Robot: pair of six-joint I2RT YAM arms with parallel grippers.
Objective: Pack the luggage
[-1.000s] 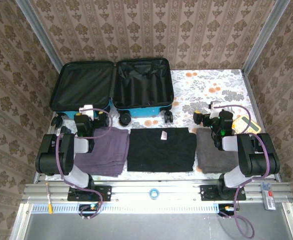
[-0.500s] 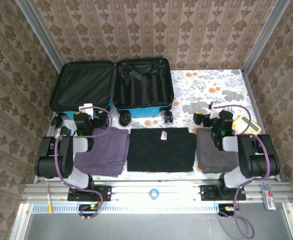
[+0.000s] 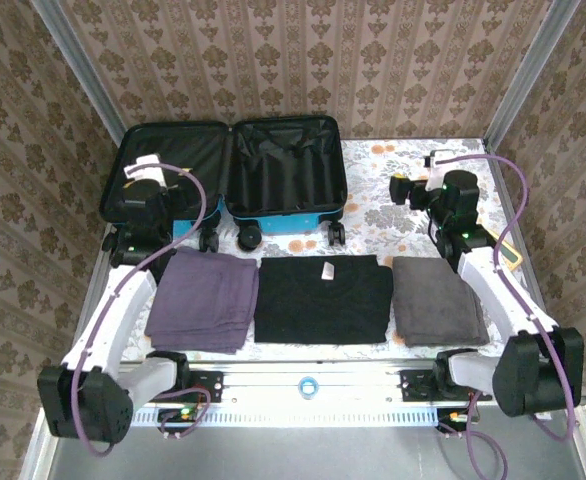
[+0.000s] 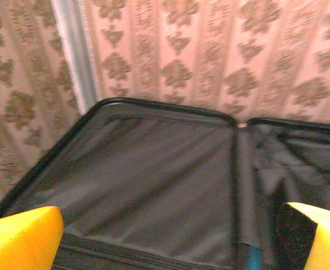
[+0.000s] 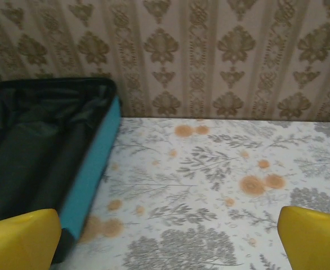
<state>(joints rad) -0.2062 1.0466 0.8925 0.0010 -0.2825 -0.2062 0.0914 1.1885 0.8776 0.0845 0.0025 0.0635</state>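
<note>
Top external: my left gripper gapes over the open luggage (black lining showing); my right gripper gapes above the floral table, both grasping nothing.

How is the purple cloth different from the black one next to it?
The purple folded cloth is narrower, and the black folded cloth is wider. The black one has a small white tag near its far edge, while the purple one shows none. The purple one lies at the left end of the row, the black one in the middle. Both lie folded flat on the table, in front of the open luggage, not inside it.
</note>
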